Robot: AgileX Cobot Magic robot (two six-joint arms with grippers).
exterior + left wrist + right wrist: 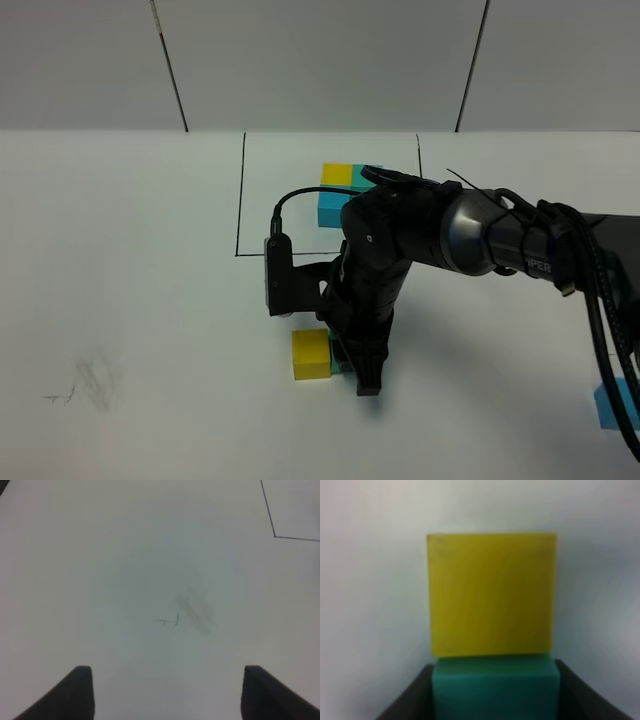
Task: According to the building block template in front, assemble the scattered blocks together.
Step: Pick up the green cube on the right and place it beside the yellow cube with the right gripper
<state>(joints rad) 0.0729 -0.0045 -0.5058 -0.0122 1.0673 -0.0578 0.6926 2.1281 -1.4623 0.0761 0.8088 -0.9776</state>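
Three scattered blocks share the white desk (120, 250) in the high view. The yellow cube (311, 354) sits near the middle, the teal-green cube (337, 366) shows only as a sliver at its right side, and the sky-blue cube (606, 405) lies well apart at the near right edge, partly behind dark cables. The right arm (450, 232) reaches across from the right and points straight down, its right jaws planted over the teal-green cube. Farther back, the building block template (338, 192) stands inside a thin black rectangle (241, 195), with yellow at far left, teal beside it and sky-blue in front; the arm covers part of it. A faint grey smudge (92, 385) marks the desk at near left.

From the left wrist, the left jaws hang released over bare desk, two dark fingertips (80, 692) well apart with nothing between them. The smudge (192, 612) and a corner of the rectangle (274, 534) show beyond.

From the right wrist, the right jaws are clenched on the teal-green cube (495, 690), a dark finger (417, 697) pressed to each side. The yellow cube (492, 595) touches its outer face.
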